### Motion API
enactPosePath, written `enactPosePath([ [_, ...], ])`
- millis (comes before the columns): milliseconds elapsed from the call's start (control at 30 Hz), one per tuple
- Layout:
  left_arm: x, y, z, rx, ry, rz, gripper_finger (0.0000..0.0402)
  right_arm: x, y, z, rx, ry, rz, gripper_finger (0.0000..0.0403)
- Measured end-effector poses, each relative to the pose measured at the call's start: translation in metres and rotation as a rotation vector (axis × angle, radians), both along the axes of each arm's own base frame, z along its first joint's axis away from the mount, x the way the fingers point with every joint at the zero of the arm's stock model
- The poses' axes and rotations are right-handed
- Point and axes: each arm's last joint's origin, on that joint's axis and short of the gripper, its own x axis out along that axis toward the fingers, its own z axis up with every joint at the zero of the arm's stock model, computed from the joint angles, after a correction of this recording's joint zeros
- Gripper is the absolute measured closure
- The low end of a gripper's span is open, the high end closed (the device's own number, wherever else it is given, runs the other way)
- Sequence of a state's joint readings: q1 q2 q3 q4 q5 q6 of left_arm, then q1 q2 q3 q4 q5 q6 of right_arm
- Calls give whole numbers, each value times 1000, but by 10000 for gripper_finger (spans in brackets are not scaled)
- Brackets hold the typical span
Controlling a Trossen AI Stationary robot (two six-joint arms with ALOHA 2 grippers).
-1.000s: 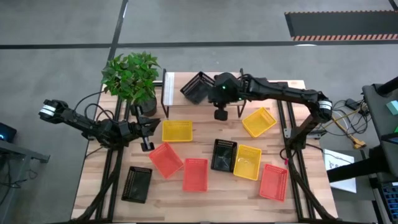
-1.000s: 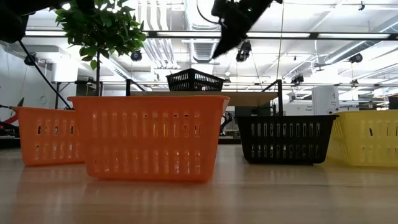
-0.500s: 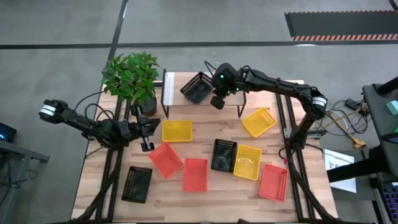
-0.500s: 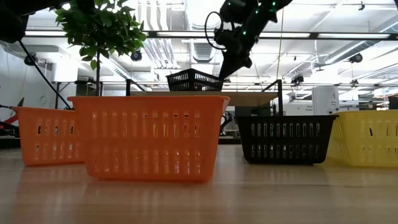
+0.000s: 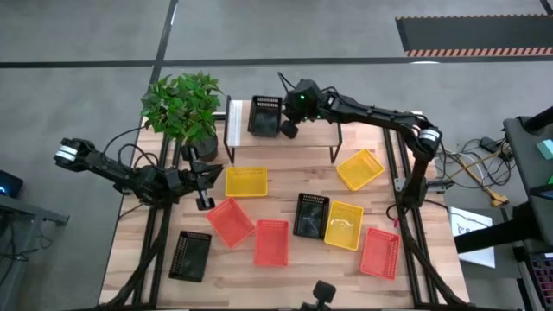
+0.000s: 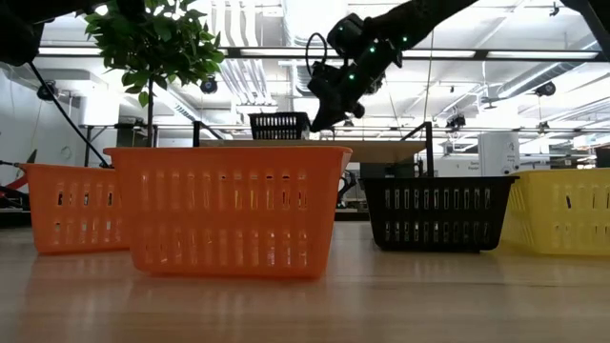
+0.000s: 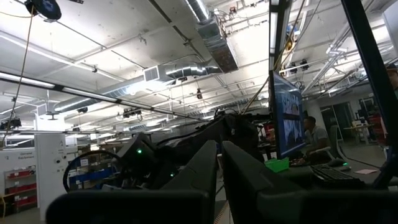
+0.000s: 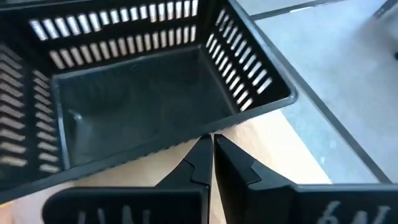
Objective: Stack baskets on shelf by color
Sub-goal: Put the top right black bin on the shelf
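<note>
No brand, label or writing can be read on any of the baskets.

The wooden table (image 5: 285, 276) fills the middle of the high view. On its far side, at upper centre of the frame, stands the shelf (image 5: 311, 128), a low stand with a light board. A potted plant (image 5: 183, 105) sits at the upper left corner of the table, just beside the shelf's left end.

One black basket (image 5: 264, 117) rests upright on the left part of the shelf top; in the low view it shows as a dark mesh box (image 6: 278, 125) at upper centre, above the orange one in front.

The other baskets lie spread over the table. A yellow basket (image 5: 246, 181) sits left of centre, a second yellow basket (image 5: 360, 169) lies turned at an angle at right, and a third yellow basket (image 5: 344, 225) sits lower right of centre, touching a black basket (image 5: 311, 215) on its left. Two orange baskets (image 5: 230, 221) (image 5: 271, 242) lie close together below centre, and a third orange basket (image 5: 379, 253) is at lower right. Another black basket (image 5: 190, 256) lies at lower left.

The right gripper (image 5: 289, 130) reaches over the shelf and sits at the right rim of the black basket there. In the right wrist view its fingers (image 8: 196, 158) are pressed together with only a hairline gap, gripping nothing, their tips just at the basket's near rim (image 8: 186, 140).

The left gripper (image 5: 206, 181) waits at the left side of the table, just left of the yellow basket; its fingers (image 7: 208, 165) are closed on nothing.
</note>
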State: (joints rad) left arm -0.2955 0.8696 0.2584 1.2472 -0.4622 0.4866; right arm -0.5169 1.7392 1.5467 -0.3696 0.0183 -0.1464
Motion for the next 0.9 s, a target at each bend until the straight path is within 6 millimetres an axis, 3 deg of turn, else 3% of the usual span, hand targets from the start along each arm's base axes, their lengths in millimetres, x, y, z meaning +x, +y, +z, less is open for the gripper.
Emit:
enactPosePath([
  [600,0,0,0,2,0,1,391,16,13,13,2,-180,15,394],
  [900,0,0,0,18,5,12,391,7,20,30,44,-220,-23,394],
])
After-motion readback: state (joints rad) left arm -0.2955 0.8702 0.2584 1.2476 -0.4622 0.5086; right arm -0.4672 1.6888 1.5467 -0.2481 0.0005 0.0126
